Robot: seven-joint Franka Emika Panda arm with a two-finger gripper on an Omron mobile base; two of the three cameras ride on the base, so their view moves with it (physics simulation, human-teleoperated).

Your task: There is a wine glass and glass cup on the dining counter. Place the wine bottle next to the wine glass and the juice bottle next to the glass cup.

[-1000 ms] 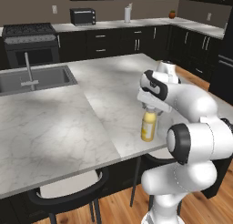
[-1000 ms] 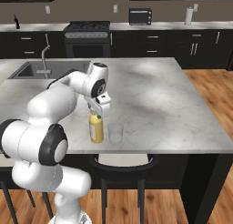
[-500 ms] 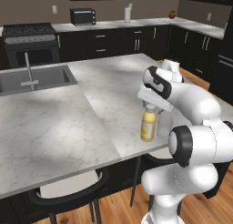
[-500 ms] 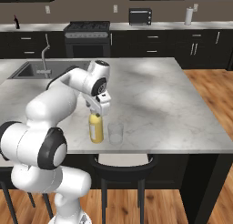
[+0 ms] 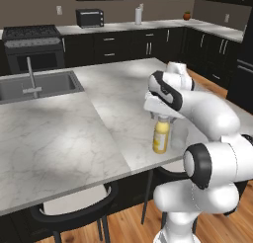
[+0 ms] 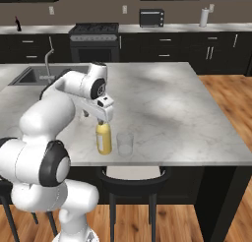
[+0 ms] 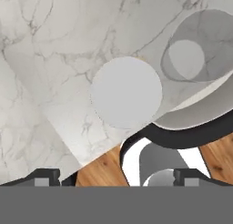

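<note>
The juice bottle (image 5: 160, 134) (image 6: 103, 137), pale yellow with a white cap (image 7: 126, 92), stands upright near the front edge of the dining counter (image 5: 74, 133) (image 6: 172, 103). Close beside it stands the clear glass cup (image 6: 125, 143) (image 7: 186, 59), apart from the bottle. My gripper (image 5: 162, 114) (image 6: 102, 119) hangs just above the bottle's cap, pointing down. It is open, its fingertips (image 7: 45, 176) spread wide on either side, holding nothing. The wine glass is out of view. A small dark bottle shape (image 6: 18, 23) on the back counter is too small to identify as the wine bottle.
A steel sink with a tap (image 5: 30, 84) (image 6: 47, 64) is set into the island's far left. A dark stool (image 6: 132, 176) (image 7: 182, 127) stands under the front edge below the bottle. Stove (image 6: 96, 29), toaster oven (image 5: 89, 17) and a paper roll (image 6: 204, 17) line the back counter.
The hand has lifted slightly off the juice bottle's cap. The bottle and the glass cup have stayed in place.
</note>
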